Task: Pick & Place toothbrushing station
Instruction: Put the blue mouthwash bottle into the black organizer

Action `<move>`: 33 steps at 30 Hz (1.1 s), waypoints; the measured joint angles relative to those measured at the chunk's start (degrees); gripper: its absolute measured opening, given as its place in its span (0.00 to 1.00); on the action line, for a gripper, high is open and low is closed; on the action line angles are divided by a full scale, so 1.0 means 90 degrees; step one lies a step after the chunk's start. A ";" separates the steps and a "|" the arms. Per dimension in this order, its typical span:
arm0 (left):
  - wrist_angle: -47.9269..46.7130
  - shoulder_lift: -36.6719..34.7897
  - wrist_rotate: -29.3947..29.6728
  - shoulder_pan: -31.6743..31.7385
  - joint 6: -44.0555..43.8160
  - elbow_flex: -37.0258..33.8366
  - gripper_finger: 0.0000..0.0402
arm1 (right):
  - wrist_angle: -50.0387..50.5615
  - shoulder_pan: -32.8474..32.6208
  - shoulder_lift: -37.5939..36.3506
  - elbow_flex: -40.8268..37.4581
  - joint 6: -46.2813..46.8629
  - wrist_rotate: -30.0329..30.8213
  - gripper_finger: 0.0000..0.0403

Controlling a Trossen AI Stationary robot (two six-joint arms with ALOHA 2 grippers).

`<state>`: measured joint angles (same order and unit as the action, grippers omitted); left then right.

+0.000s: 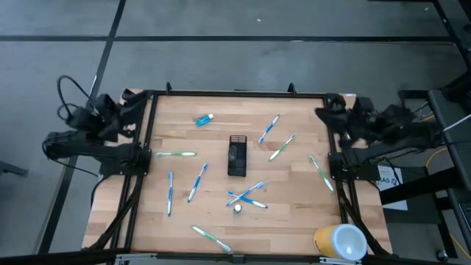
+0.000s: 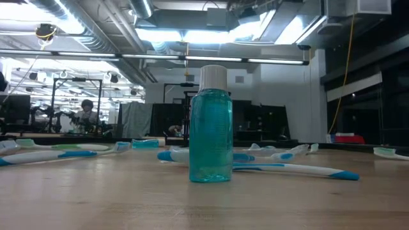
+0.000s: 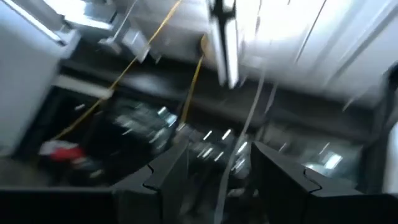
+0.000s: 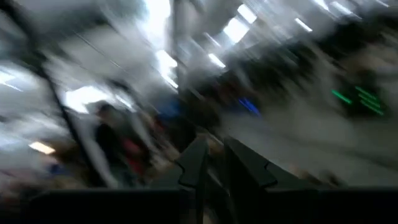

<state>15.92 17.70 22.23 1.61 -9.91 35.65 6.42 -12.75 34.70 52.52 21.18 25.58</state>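
you look straight down from above on the whole wooden table [image 1: 221,221] and both arms. your low camera sits at tabletop level, very near a small teal bottle [image 2: 210,124], facing the room; both views share that bottle [image 1: 238,209] and the toothbrushes around it. each wrist camera points up into the room.

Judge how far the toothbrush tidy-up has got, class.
Nothing looks done: the black holder lies at the table's centre with toothbrushes scattered flat around it and the blue tube apart. Nothing is in hand: the left gripper and right gripper sit off the table's edges, holding nothing. All picking and placing remains.
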 joint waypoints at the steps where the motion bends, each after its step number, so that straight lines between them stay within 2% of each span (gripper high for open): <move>1: -0.0394 0.0242 0.0115 0.0000 0.0075 0.0350 0.42 | 0.0905 -0.0016 0.0257 0.0519 0.0322 0.0310 0.15; 5: -0.1579 0.1240 0.0846 0.0000 0.0070 0.1541 0.42 | 0.3621 -0.0037 0.1380 0.2105 0.1987 0.1270 0.15; 8: -0.2323 0.1833 0.1341 0.0000 0.0052 0.2258 0.42 | 0.5450 0.0045 0.2149 0.2783 0.3612 0.1840 0.15; 11: -0.3311 0.2323 0.1920 -0.0001 0.0013 0.2850 0.42 | 0.7406 0.0265 0.2811 0.2964 0.5476 0.1786 0.15; 14: -0.4174 0.2671 0.2634 0.0000 -0.0373 0.3244 0.42 | 0.8533 0.0431 0.3292 0.2668 0.7054 0.1302 0.15; 16: -0.4605 0.2812 0.2942 -0.0002 -0.0565 0.3389 0.42 | 0.8470 0.0489 0.3495 0.2256 0.7674 0.0970 0.15; 19: -0.4859 0.2888 0.3197 -0.0002 -0.0714 0.3435 0.42 | 0.7746 0.0588 0.3581 0.1561 0.8063 0.0492 0.15; 25: -0.5285 0.2874 0.2960 -0.0002 -0.1128 0.3435 0.42 | 0.5777 0.1009 0.3610 0.0227 0.8219 -0.0555 0.15; 28: -0.5463 0.2820 0.2684 -0.0001 -0.1171 0.3433 0.42 | 0.4935 0.1244 0.3610 -0.0074 0.7884 -0.0980 0.18; 33: -0.6152 0.2715 0.2111 -0.0001 -0.1202 0.3433 0.42 | 0.3819 0.1265 0.3704 -0.0101 0.6752 -0.1513 0.23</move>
<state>-39.46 42.13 41.23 1.60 -20.73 66.54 40.79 -1.36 68.04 51.62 81.94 11.97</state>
